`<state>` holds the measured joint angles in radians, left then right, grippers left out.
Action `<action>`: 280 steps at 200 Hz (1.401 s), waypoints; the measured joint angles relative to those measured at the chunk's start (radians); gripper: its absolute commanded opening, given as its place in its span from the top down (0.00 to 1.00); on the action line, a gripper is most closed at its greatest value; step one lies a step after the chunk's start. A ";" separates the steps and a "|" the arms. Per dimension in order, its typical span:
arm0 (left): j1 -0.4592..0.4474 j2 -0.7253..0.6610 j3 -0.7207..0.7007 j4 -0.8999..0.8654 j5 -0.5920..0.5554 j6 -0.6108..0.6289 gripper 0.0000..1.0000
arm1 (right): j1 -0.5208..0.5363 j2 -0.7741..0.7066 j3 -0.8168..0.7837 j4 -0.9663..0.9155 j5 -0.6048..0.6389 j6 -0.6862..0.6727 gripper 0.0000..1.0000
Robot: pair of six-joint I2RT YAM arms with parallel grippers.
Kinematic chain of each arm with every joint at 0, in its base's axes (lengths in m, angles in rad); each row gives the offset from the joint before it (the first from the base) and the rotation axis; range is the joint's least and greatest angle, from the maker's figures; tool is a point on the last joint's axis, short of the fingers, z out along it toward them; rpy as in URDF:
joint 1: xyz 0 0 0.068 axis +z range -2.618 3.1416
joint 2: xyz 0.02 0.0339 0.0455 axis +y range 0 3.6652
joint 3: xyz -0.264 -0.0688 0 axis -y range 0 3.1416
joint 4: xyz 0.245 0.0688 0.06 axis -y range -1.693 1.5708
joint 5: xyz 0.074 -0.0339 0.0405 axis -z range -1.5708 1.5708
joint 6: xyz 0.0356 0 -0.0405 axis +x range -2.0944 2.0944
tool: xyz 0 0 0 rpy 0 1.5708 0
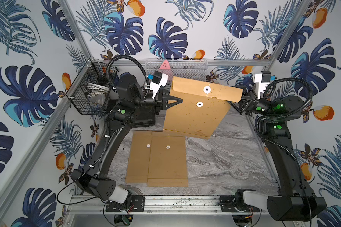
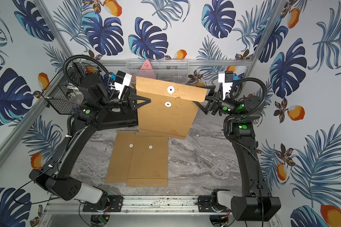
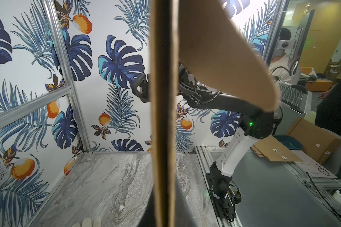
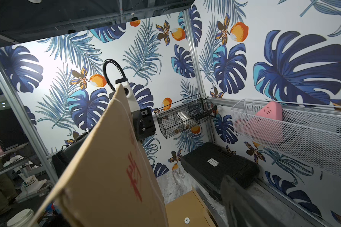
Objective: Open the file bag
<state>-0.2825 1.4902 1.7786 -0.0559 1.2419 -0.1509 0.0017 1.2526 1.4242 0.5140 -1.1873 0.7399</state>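
The file bag [image 1: 195,116] [image 2: 163,116] is a brown paper envelope held up in the air above the back of the table, flap [image 1: 220,91] at the top. A white disc with a short string [image 1: 207,89] sits on the flap, and a second disc [image 1: 199,104] on the body. My left gripper [image 1: 176,101] [image 2: 146,101] is shut on the bag's left edge; the left wrist view shows the bag [image 3: 163,118] edge-on between the jaws. My right gripper [image 1: 237,104] [image 2: 203,98] stands open around the flap's right end. In the right wrist view one finger [image 4: 242,198] is well apart from the bag [image 4: 106,176].
Two more brown bags [image 1: 166,159] [image 1: 138,157] lie flat and overlapping on the marble table [image 1: 224,161]. A black case [image 1: 144,119] sits at the back left. A black wire basket [image 1: 89,92] hangs on the left wall, a white mesh basket [image 1: 185,67] on the back wall.
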 measured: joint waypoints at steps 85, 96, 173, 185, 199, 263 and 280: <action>0.000 -0.003 -0.005 -0.116 0.014 0.087 1.00 | 0.039 0.056 0.113 -0.035 -0.105 -0.025 0.40; 0.000 -0.003 -0.006 -0.130 0.014 0.098 1.00 | 0.040 0.059 0.120 -0.040 -0.110 -0.026 0.43; 0.000 -0.003 -0.009 -0.167 0.013 0.127 1.00 | 0.050 0.073 0.132 -0.043 -0.131 -0.018 0.64; 0.000 -0.002 -0.010 -0.168 0.014 0.127 1.00 | 0.051 0.074 0.135 -0.043 -0.132 -0.015 0.66; 0.000 0.000 -0.012 -0.168 0.014 0.127 1.00 | 0.055 0.076 0.137 -0.041 -0.135 -0.014 0.70; 0.000 0.003 -0.033 -0.161 0.010 0.127 1.00 | 0.060 0.079 0.139 -0.054 -0.138 -0.021 0.97; 0.000 -0.003 -0.044 -0.161 -0.006 0.128 1.00 | 0.060 0.078 0.139 -0.063 -0.137 -0.027 1.00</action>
<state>-0.2825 1.4868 1.7348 -0.2165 1.2362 -0.0231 0.0620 1.3308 1.5631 0.4515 -1.3247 0.7132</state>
